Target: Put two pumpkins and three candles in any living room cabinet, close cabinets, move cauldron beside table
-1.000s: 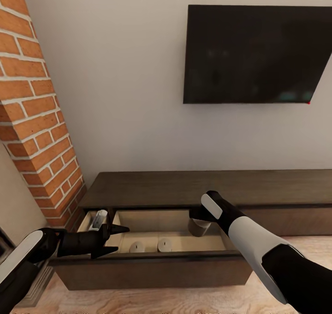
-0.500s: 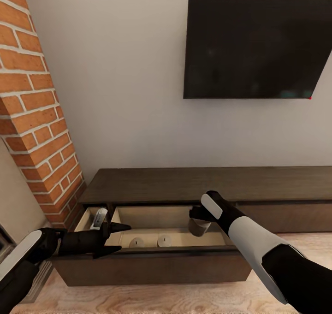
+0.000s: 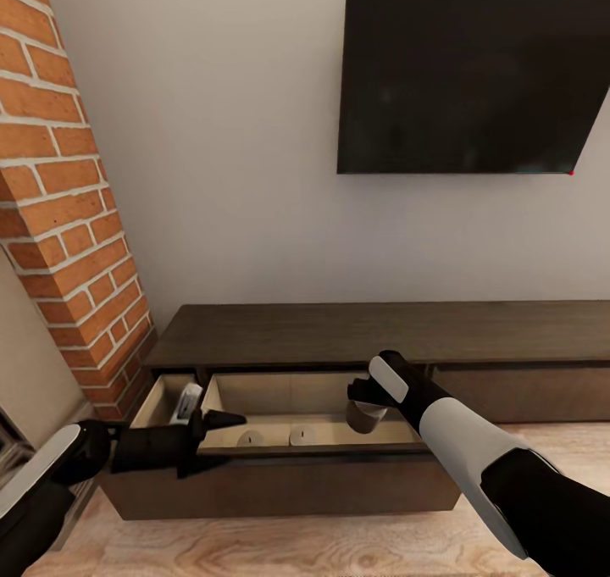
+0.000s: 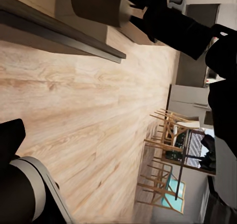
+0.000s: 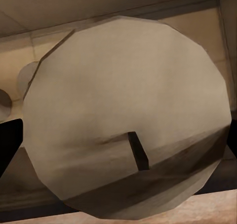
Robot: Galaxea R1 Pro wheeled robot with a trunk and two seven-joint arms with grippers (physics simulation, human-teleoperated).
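The dark brown cabinet (image 3: 339, 335) has its left drawer (image 3: 280, 393) pulled out, pale wood inside. Two stubby grey candles (image 3: 251, 438) (image 3: 302, 435) stand on the drawer floor. My right gripper (image 3: 364, 406) is shut on a third candle (image 3: 365, 420), held upright inside the drawer's right end; the right wrist view has this candle (image 5: 123, 95) close up, dark wick showing, between the fingers (image 5: 10, 145). My left gripper (image 3: 210, 441) is open at the drawer's front left edge, holding nothing. The pumpkins, cauldron and table are out of view.
A black TV (image 3: 466, 77) hangs on the white wall above the cabinet. A brick column (image 3: 68, 221) rises at the left. A white object (image 3: 188, 401) lies in the drawer's small left compartment. Wood floor (image 4: 98, 110) runs before the cabinet, with wooden chairs (image 4: 165, 155) far behind.
The whole view has shifted, so the camera moved. Both grippers now sit slightly lower against the drawer. The right gripper still holds its candle.
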